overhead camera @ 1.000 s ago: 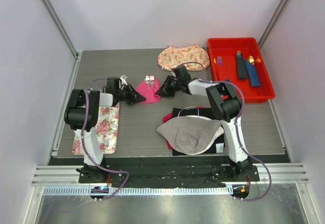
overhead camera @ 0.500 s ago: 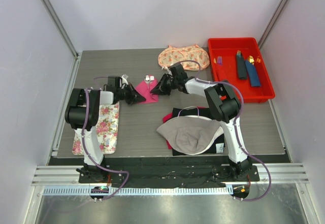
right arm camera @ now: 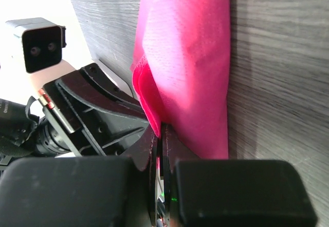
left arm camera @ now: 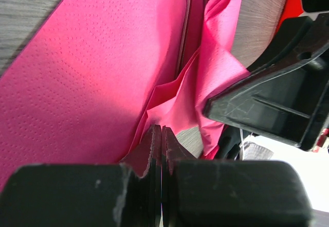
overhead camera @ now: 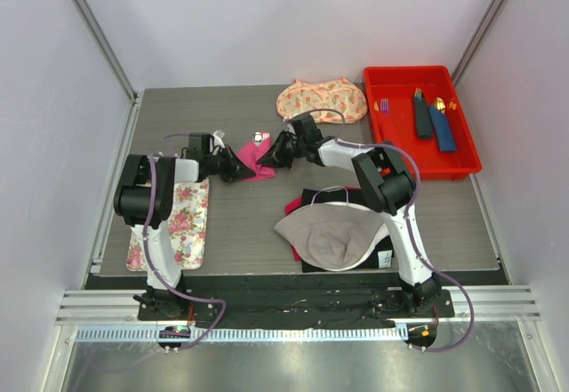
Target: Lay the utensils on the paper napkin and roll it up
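Observation:
The bright pink paper napkin [overhead camera: 254, 157] lies mid-table, its right side lifted and folded over to the left. Only the shiny heads of the silver utensils [overhead camera: 259, 137] stick out at its far edge; the rest is hidden under the fold. My left gripper [overhead camera: 240, 171] is shut on the napkin's near-left edge [left arm camera: 103, 83], fingertips pinched together [left arm camera: 161, 130]. My right gripper [overhead camera: 278, 151] is shut on the folded right edge [right arm camera: 190, 57], pads closed on the paper [right arm camera: 161, 129]. The two grippers face each other closely across the napkin.
A red tray [overhead camera: 465, 163] at the back right holds navy napkin rolls [overhead camera: 421, 116] and gold and purple utensils. A floral mat [overhead camera: 182, 223] lies front left. A patterned cloth [overhead camera: 322, 100] lies at the back. Grey and black cloths [overhead camera: 333, 232] lie front right.
My right gripper has moved left with the napkin's right edge, folding it further over the utensils. The napkin looks narrower. The left gripper has stayed put.

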Robot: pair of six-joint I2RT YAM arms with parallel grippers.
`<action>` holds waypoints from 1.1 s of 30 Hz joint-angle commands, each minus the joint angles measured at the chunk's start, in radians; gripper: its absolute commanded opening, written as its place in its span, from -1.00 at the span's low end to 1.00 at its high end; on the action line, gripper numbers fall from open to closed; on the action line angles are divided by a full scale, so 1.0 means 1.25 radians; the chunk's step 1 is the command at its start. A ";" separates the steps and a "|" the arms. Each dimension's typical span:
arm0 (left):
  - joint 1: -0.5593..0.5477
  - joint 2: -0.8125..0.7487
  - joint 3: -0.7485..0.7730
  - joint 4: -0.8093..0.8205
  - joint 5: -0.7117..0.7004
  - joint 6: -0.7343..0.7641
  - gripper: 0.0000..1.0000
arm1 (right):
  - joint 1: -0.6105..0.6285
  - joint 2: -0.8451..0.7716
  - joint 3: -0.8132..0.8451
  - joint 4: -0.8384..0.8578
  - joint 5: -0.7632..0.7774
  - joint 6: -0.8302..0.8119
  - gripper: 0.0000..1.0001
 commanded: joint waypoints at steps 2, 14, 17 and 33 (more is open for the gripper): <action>-0.003 0.020 0.017 -0.027 -0.016 0.026 -1.00 | 0.011 0.004 0.027 0.035 -0.006 0.020 -0.88; -0.003 0.005 0.009 0.011 0.011 0.012 -1.00 | -0.023 -0.031 -0.006 0.025 -0.010 -0.011 -0.89; -0.003 0.009 0.014 0.011 0.010 0.010 -1.00 | -0.028 -0.042 -0.004 0.026 -0.031 -0.017 -0.91; -0.007 0.021 0.039 -0.043 -0.015 0.041 -1.00 | -0.025 -0.074 -0.047 0.112 -0.070 0.053 -0.94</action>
